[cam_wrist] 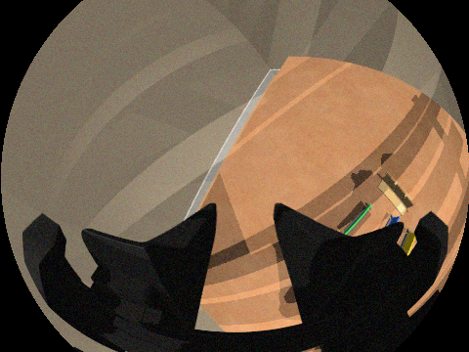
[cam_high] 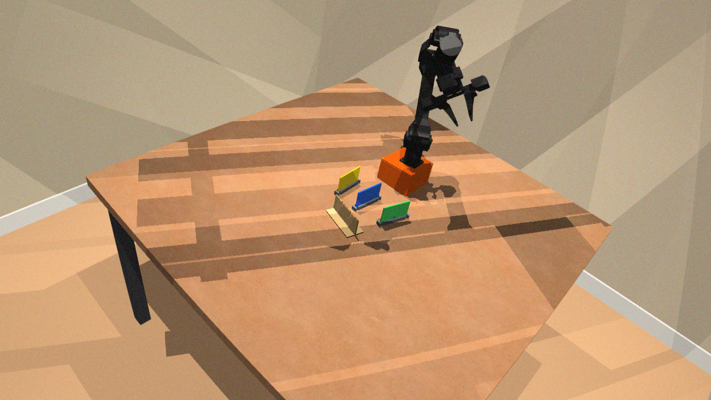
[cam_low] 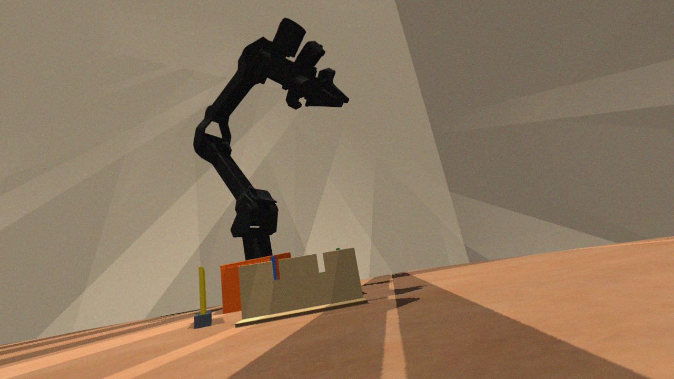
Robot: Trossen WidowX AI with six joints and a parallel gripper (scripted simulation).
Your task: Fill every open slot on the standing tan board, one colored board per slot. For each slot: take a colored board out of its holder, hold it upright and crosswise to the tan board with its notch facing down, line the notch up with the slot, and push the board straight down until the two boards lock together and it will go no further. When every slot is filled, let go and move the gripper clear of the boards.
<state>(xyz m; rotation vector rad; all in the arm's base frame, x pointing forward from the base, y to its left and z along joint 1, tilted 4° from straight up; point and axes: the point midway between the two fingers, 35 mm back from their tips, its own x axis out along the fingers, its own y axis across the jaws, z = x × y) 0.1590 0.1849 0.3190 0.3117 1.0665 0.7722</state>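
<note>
While the yellow [cam_high: 348, 179] [cam_low: 202, 290] [cam_wrist: 408, 243], blue [cam_high: 369, 195] [cam_low: 274, 268] [cam_wrist: 393, 221] and green boards [cam_high: 395, 211] [cam_low: 337, 248] [cam_wrist: 358, 219] stand in holders near the tan board [cam_high: 345, 214] [cam_low: 301, 286] [cam_wrist: 397, 191] from above, the exterior shows an orange block [cam_high: 405, 173] [cam_low: 230, 288] behind it; at the wrist, the gripper [cam_high: 464, 123] [cam_low: 347, 100] [cam_wrist: 245, 210] is partly open, gripping nothing.

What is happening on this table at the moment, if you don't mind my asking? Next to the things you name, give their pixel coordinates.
A black robot arm is raised above the table, its gripper [cam_high: 464, 123] [cam_low: 347, 102] [cam_wrist: 245, 210] open and holding nothing. The yellow board [cam_high: 349, 179] [cam_low: 202, 289] [cam_wrist: 408, 243], blue board [cam_high: 369, 195] [cam_low: 274, 268] [cam_wrist: 393, 221] and green board [cam_high: 395, 211] [cam_low: 337, 248] [cam_wrist: 359, 218] each stand in a holder. The tan board [cam_high: 345, 214] [cam_low: 301, 287] [cam_wrist: 397, 190] stands beside them, its two slots both unfilled, so no board has been fitted.
</note>
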